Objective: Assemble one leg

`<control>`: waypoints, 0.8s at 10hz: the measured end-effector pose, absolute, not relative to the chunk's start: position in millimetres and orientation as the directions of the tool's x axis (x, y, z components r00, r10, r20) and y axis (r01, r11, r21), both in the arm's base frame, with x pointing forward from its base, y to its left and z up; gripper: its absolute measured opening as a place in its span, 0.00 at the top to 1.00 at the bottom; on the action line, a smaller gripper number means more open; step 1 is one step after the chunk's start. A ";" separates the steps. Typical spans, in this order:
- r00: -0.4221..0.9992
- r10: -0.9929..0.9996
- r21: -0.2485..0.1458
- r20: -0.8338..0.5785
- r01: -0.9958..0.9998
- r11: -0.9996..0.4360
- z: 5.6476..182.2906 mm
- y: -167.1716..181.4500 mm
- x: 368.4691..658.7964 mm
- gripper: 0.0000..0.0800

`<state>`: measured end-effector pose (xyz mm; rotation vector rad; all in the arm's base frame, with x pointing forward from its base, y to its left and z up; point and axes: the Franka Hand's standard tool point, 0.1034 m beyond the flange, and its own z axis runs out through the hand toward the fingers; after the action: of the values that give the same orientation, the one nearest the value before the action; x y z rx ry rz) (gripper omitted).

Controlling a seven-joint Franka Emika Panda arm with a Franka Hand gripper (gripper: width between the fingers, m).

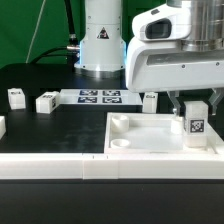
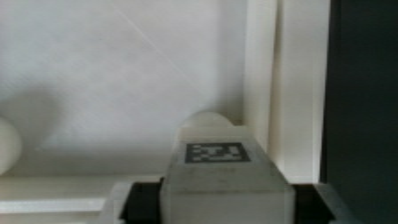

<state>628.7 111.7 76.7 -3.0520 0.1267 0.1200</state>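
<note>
White leg (image 1: pixel 195 121) in gripper (image 1: pixel 194 118) | at tray (image 1: pixel 150 130) | spare legs (image 1: pixel 46 102) well apart

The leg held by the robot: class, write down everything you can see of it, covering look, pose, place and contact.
The leg is a small, stubby white post that looks like plastic, with a black-and-white square marker tag on its visible face. It stands upright, clamped between the two fingers of the end effector, at the large white tray-like tabletop piece, near its front corner on the exterior view's right. In the wrist view the leg is seen against that piece beside its raised rim. Whether its lower end touches the piece cannot be told.
</note>
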 end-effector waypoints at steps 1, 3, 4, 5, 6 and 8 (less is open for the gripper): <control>0.970 -0.223 -0.087 -0.098 -0.231 -0.969 77.0 113.1 628.7 0.64; 0.873 -0.472 -0.076 -0.126 -0.483 -0.872 75.9 118.4 627.4 0.64; 0.808 -0.576 -0.070 -0.126 -0.586 -0.807 74.3 121.4 627.3 0.64; 0.727 -0.674 -0.060 -0.129 -0.684 -0.727 74.0 123.0 628.1 0.64; 0.593 -0.794 -0.048 -0.135 -0.804 -0.593 73.9 124.1 629.3 0.63; 0.397 -0.905 -0.035 -0.149 -0.917 -0.397 74.2 123.9 630.6 0.63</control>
<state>630.6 123.9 74.2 -2.5313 1.6583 0.1614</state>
